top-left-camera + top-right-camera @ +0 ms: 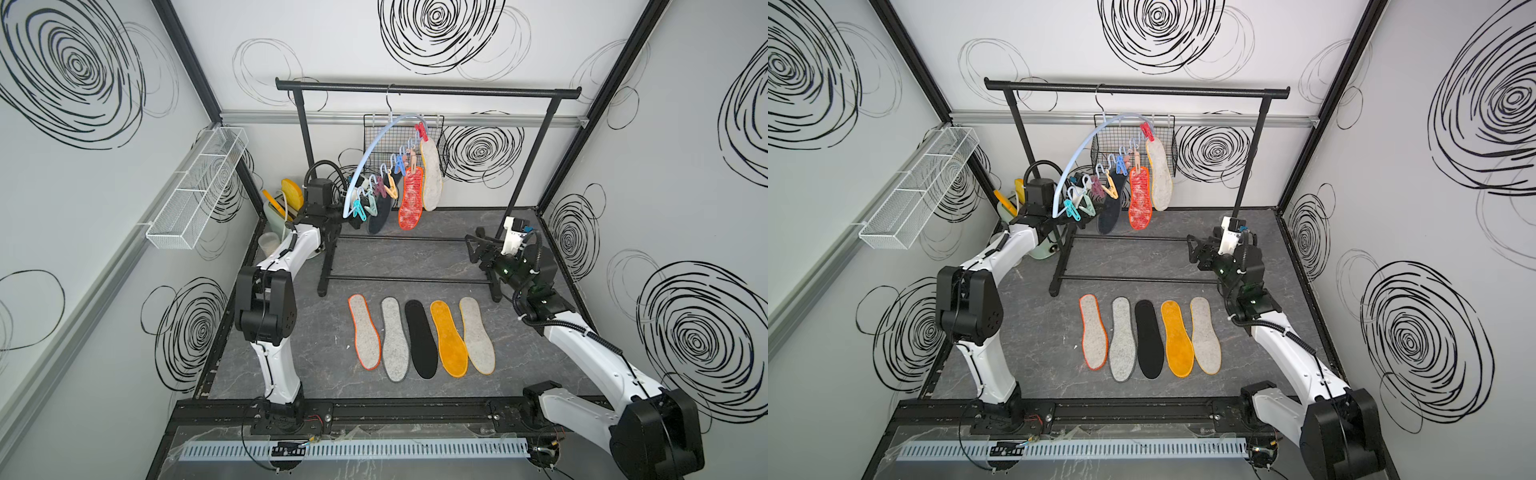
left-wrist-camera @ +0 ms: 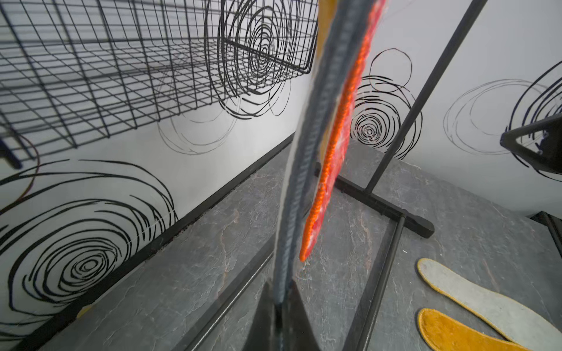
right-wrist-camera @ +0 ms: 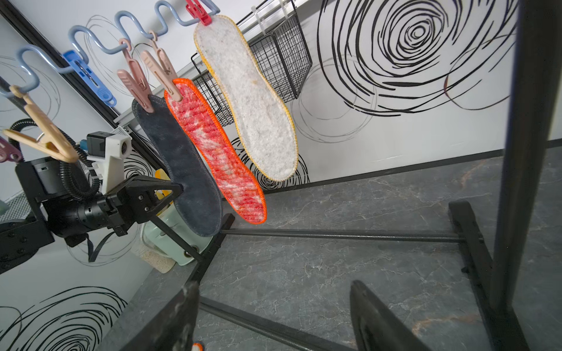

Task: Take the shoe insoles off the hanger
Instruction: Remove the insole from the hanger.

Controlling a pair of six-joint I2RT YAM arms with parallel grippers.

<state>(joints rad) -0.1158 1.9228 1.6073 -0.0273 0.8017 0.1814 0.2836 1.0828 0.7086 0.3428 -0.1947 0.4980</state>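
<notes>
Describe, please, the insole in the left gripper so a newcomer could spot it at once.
On the black garment rack at the back hangs a tilted pale blue hanger with three insoles pegged. The left gripper pinches the dark grey insole; beside it hang the red-mottled insole and the pale felt insole.

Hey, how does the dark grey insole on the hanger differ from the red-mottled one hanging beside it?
The dark grey insole is plain and dark; the red-mottled insole is red and white with an orange stitched edge. The left end effector is shut on the dark grey insole's edge; the red-mottled insole hangs untouched. Both hang by pink pegs from the hanger.
</notes>
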